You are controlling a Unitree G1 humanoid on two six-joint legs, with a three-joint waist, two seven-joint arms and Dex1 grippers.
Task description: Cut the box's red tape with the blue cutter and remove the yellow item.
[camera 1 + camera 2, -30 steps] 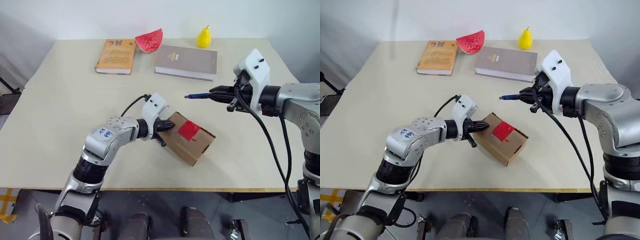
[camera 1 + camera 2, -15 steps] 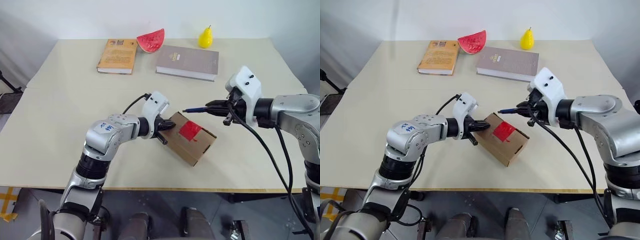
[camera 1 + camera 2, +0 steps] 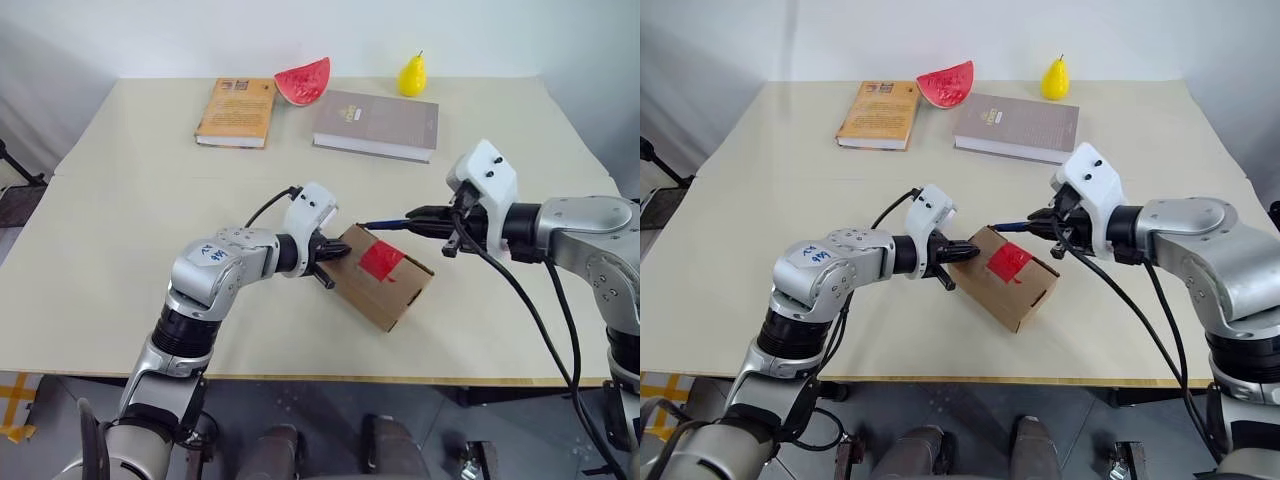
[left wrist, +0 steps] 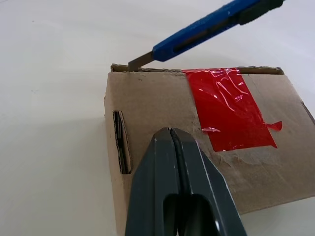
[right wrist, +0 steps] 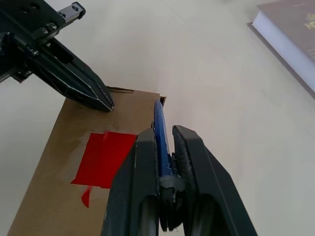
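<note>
Tape (image 4: 229, 109), bright red and unbroken, lay across the top of the box (image 3: 385, 283), which sat closed near the desk's (image 3: 120, 220) front edge, turned at an angle. The patch looked wrinkled, with one small torn tab at an edge, but no cut through it could be seen, so the slicing step had not yet been done. The blue cutter (image 4: 206, 28) reached in from the right, its short metal blade tip sitting at the far top edge of the carton, just beside the tape rather than on it; whether the blade touched the cardboard could not be told. The right gripper (image 5: 164, 147) held the cutter's body, its fingers narrowed tightly around the blue handle. The left gripper (image 4: 171, 140), fingers pressed fully together with nothing between them, rested its tip on the left part of the carton top, apparently steadying the box. The yellow item was presumably inside the sealed carton. By this reading the task was early: cutter in hand and lined up, with the cut, the opening of the flaps and the removal all left. Well apart at the desk's far side lay an orange book (image 3: 235, 112), a grey book (image 3: 376, 123), a watermelon slice (image 3: 302, 80) and a yellow pear (image 3: 411, 75).
</note>
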